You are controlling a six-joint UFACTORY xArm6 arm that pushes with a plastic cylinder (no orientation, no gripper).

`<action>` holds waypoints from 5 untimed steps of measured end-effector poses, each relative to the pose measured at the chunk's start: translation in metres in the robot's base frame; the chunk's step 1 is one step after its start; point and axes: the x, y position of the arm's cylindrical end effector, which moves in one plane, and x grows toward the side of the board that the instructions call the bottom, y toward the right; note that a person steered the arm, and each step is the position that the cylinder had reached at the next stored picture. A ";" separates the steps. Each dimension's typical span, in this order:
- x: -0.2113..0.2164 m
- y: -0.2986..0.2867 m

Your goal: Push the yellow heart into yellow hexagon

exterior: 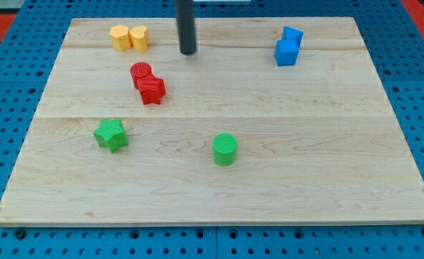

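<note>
The yellow hexagon point(119, 37) and the yellow heart point(139, 38) stand side by side, touching, at the view's top left of the wooden board point(212, 180). The hexagon is on the left, the heart on the right. My tip point(188, 52) is the lower end of the dark rod, which comes down from the view's top. It rests on the board to the right of the yellow heart, apart from it by about one block's width.
A red cylinder point(140, 73) and a red star point(152, 90) touch each other below the yellow pair. A green star point(111, 134) is at lower left, a green cylinder point(225, 150) at lower middle. Two blue blocks point(288, 46) stand together at top right.
</note>
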 end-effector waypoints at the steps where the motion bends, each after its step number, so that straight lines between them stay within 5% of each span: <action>1: 0.053 0.046; 3: 0.149 0.119; 4: 0.206 0.116; 5: 0.213 0.071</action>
